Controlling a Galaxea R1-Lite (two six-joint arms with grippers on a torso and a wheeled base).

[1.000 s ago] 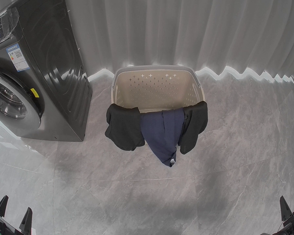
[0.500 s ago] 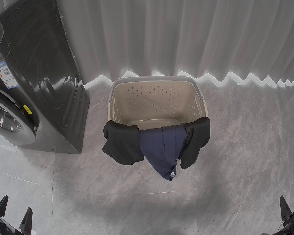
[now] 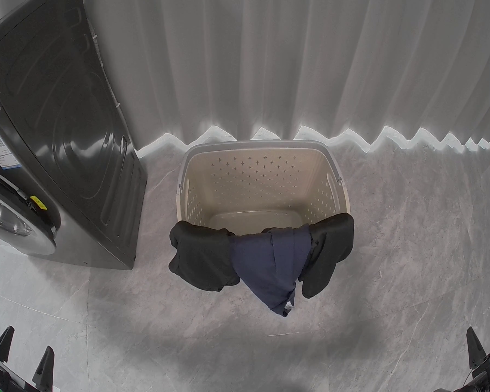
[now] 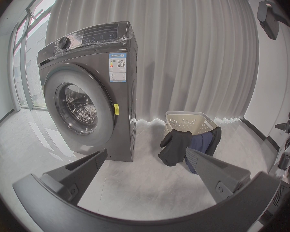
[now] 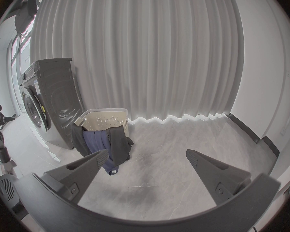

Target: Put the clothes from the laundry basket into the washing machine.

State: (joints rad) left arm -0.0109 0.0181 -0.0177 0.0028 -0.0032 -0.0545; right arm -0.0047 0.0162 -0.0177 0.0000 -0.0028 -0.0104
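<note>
a: head view, progress?
b: nothing loaded. three clothes [image 3: 267, 246] hung over the near rim of the laundry basket [image 3: 258, 146], a navy piece [image 3: 273, 281] between two black pieces [image 3: 201, 254]. each ran lengthwise down the outer wall, the navy tip lowest. the washing machine [image 3: 65, 137] stood to the robot's left, apart from the basket.
a: left wrist view?
b: left gripper [image 4: 145, 151] spread wide, empty, well short of the clothes.
a: right wrist view?
b: right gripper [image 5: 145, 152] likewise wide, holding nothing. all three pieces were left to move, in my judgement.
</note>
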